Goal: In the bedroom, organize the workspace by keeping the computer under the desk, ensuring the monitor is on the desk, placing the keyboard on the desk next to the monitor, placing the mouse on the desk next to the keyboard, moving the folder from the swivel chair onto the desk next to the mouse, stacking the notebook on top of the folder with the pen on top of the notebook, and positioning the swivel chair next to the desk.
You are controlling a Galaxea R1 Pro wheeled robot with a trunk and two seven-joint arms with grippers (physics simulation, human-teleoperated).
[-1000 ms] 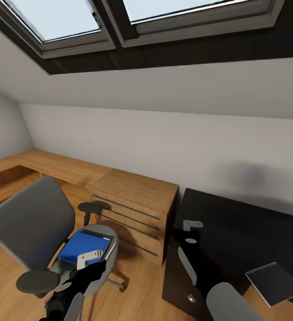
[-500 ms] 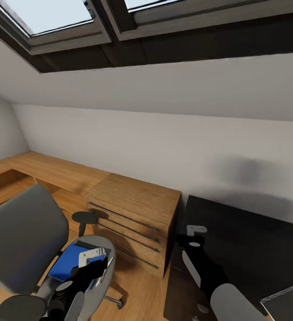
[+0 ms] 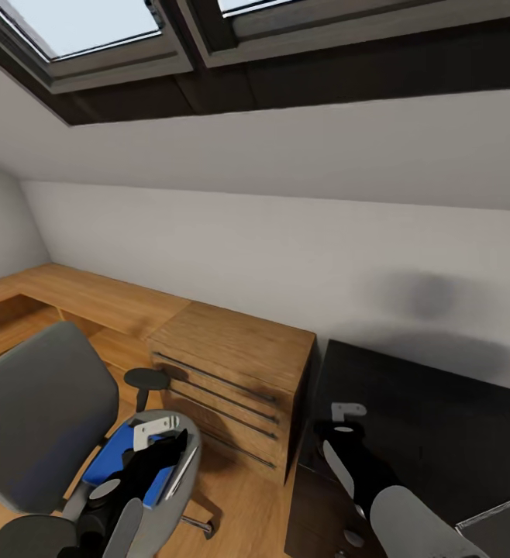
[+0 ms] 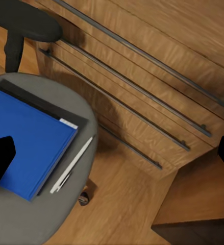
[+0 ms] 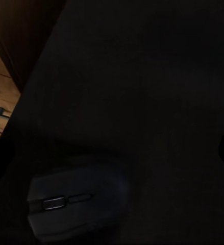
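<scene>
The swivel chair [image 3: 38,418] stands at the left, its grey seat [image 4: 66,219] carrying the blue folder [image 3: 111,463] [image 4: 30,148] and a white pen [image 3: 182,470] [image 4: 72,164] beside it. My left gripper [image 3: 158,432] [image 4: 112,153] hovers open above the folder's right edge, holding nothing. The black desk [image 3: 433,403] fills the right side. Over its left end my right gripper [image 3: 346,415] [image 5: 112,153] hangs open, with a dark mouse [image 5: 73,204] lying on the desk top just below it. A corner of the grey notebook [image 3: 507,527] shows at the desk's near right.
A low light-wood cabinet [image 3: 236,364] [image 4: 142,71] with long bar handles stands between chair and desk, joined to a wooden ledge [image 3: 77,294] along the wall. The sloped ceiling with skylights [image 3: 92,31] is overhead. Black chair armrests [image 3: 148,378] [image 3: 26,536] flank the seat.
The head camera moved forward a second ago, shifting the whole picture. Since then my left gripper has edged further over the folder and the right gripper has shifted slightly.
</scene>
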